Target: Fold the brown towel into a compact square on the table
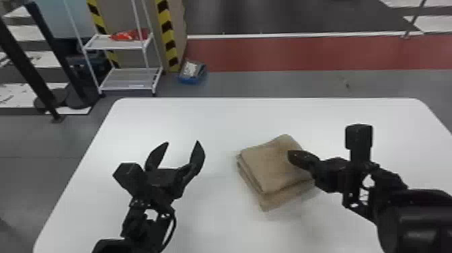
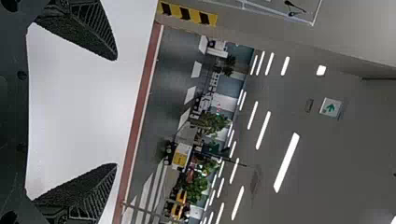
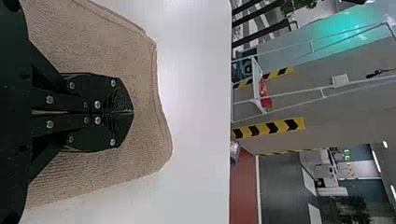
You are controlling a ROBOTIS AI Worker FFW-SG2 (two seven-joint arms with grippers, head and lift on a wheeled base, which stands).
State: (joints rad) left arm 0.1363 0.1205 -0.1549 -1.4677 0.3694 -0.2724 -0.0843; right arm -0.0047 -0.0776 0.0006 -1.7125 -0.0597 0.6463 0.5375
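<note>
The brown towel [image 1: 269,165] lies folded into a thick, roughly square stack, right of the table's middle and turned at an angle, with layered edges toward the near side. My right gripper [image 1: 292,156] is over the towel's right part, its two fingers together. In the right wrist view the right gripper [image 3: 132,112] is shut in front of the towel [image 3: 144,135], no cloth visible between the fingertips. My left gripper [image 1: 183,144] stands open left of the towel, apart from it. In the left wrist view the left gripper [image 2: 116,112] has its fingers wide apart with nothing between them.
The white table [image 1: 208,117] has its far edge beyond both grippers. Behind it on the floor stand a white shelf rack [image 1: 129,82] with a red item on it, and a blue box [image 1: 192,72]. Black posts rise at the far left.
</note>
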